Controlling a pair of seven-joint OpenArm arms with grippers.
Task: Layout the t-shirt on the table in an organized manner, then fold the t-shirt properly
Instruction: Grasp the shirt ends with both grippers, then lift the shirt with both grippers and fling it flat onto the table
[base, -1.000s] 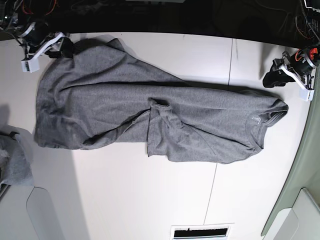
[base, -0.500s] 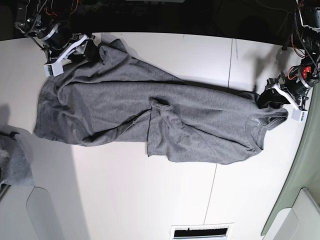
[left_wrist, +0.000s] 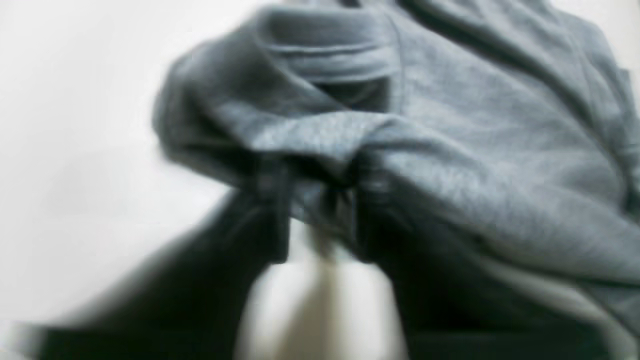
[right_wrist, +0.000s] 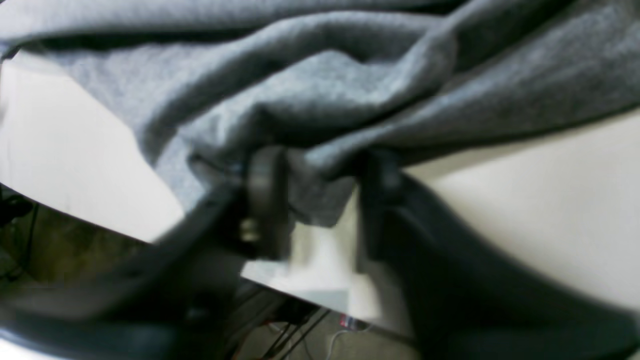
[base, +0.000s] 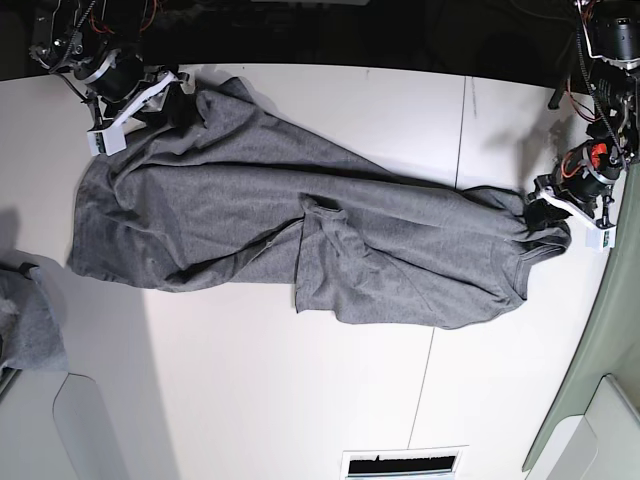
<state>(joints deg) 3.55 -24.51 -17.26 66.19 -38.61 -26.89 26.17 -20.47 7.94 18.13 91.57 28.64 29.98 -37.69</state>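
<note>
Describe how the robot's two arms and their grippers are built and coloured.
Both arms are dark, black-bodied assemblies carrying white bracket plates near the wrist. The right gripper has black jaws; red and orange wires run above its arm. The left gripper is also black, with a red-orange part and black cables behind it.

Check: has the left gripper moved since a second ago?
Yes. In the base view the left gripper has come in from beside the t-shirt onto its collar end, nearer the table seam.
</note>
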